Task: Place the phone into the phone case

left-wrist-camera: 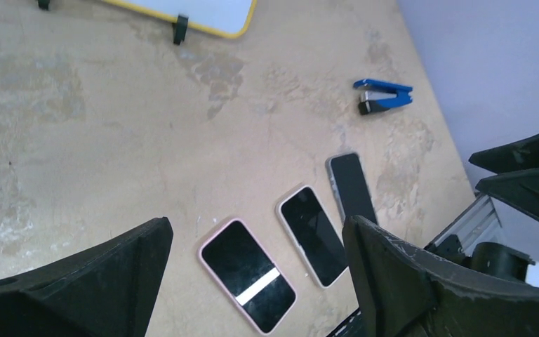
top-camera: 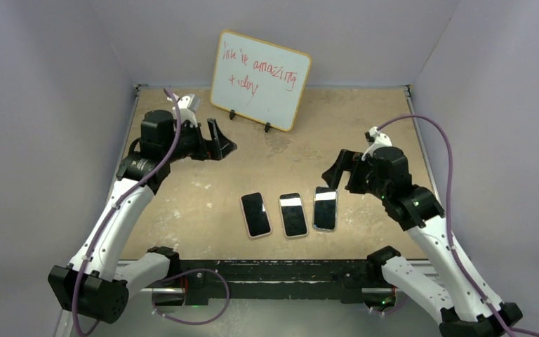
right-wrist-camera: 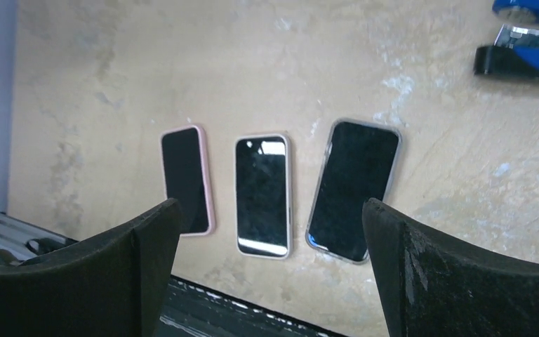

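Phones (top-camera: 294,214) lined up at the near edge, left gripper (top-camera: 226,144) and right gripper (top-camera: 334,169) both spread wide, empty. Best drop square, pinching one's long sides.

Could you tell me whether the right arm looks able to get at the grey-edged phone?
Probably yes: the grey-edged phone lies flat and uncovered, apart from the middle phone, and the right fingers hang open over the row.

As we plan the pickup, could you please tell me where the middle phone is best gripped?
Probably across its long edges, from straight above: the middle phone lies flat, screen up, with gaps beside the pink-rimmed phone and the grey-rimmed phone.
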